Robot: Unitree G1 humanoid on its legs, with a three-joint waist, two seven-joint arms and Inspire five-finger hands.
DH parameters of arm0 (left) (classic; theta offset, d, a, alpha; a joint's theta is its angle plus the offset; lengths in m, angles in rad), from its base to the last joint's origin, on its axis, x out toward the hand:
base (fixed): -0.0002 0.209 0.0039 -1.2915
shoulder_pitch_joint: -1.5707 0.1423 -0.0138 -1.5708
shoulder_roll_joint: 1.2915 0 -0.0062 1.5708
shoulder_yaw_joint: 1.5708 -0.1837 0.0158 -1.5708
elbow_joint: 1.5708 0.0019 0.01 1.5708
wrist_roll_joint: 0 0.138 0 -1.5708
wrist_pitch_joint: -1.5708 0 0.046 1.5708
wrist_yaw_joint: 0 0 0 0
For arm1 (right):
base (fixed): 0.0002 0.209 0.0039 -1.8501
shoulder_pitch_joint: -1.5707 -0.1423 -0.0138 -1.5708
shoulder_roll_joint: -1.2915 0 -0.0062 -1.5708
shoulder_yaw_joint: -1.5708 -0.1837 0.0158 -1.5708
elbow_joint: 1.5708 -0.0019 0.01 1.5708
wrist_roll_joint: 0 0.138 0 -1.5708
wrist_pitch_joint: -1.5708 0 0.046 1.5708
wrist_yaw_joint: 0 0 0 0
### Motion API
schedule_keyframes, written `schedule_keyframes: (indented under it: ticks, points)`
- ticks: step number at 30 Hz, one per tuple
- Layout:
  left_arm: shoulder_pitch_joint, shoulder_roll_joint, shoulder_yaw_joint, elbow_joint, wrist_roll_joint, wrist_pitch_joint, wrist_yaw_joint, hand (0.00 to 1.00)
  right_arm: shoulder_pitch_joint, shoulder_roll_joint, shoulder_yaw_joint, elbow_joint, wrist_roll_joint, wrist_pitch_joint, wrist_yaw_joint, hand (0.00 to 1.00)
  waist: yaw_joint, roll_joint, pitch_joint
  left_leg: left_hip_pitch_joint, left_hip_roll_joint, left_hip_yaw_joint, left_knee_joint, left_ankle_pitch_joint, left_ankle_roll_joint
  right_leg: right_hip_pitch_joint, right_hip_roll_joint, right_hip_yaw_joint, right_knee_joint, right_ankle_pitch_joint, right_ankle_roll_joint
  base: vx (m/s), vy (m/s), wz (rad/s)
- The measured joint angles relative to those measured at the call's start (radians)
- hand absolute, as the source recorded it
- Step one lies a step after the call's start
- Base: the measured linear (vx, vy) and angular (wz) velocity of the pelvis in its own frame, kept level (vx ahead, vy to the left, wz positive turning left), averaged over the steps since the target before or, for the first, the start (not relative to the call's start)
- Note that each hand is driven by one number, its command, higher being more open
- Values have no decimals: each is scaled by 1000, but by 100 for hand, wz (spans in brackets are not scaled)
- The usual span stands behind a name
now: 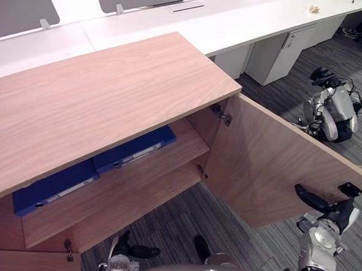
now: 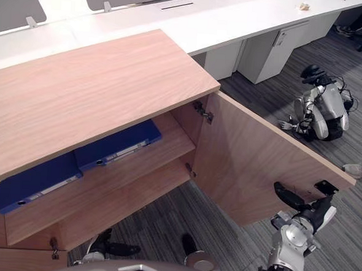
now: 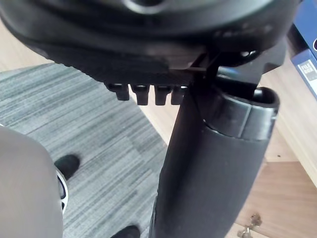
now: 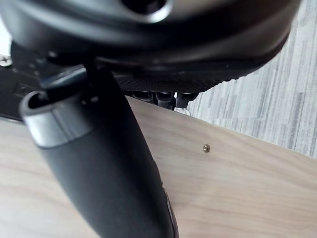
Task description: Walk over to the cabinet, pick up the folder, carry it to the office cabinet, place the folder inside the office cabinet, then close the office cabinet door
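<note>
Left eye view: office cabinet point(image 1: 109, 100), door point(image 1: 271, 172) open; blue folder point(image 1: 137, 148) flat on the shelf point(image 1: 160, 180) inside, second folder point(image 1: 55, 186) beside it; right hand point(image 1: 333, 212) at the door's outer edge. Left wrist view: left hand point(image 3: 148, 54) above carpet point(image 3: 89, 124), openness unreadable. Right wrist view: thumb lies over the door face, grip unreadable

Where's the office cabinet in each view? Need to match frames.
Left eye view: office cabinet across left and centre, door open toward the right.
Right eye view: same layout, its top left of centre.
Left wrist view: its shelf past the left hand, bearing a blue folder.
Right wrist view: the door's wood panel behind the right hand.
Shared landmark: grey striped carpet, in all four.
</note>
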Motion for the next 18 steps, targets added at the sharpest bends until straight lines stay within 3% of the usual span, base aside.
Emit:
schedule_keyframes:
  ticks: [8,18]
  points:
    - [-1,0,-9,16,1,0,-5,100,-4,-1,29,1,-6,0,13,100,-22,1,0,-2,0,-24,-4,0,0,3,1,-5,-8,6,1,0,0,0]
    - [-8,11,-56,21,21,0,-9,100,229,130,185,-288,-43,0,47,100,-45,-18,11,5,12,-15,7,0,-1,12,11,10,-32,26,-2,-7,-22,-7]
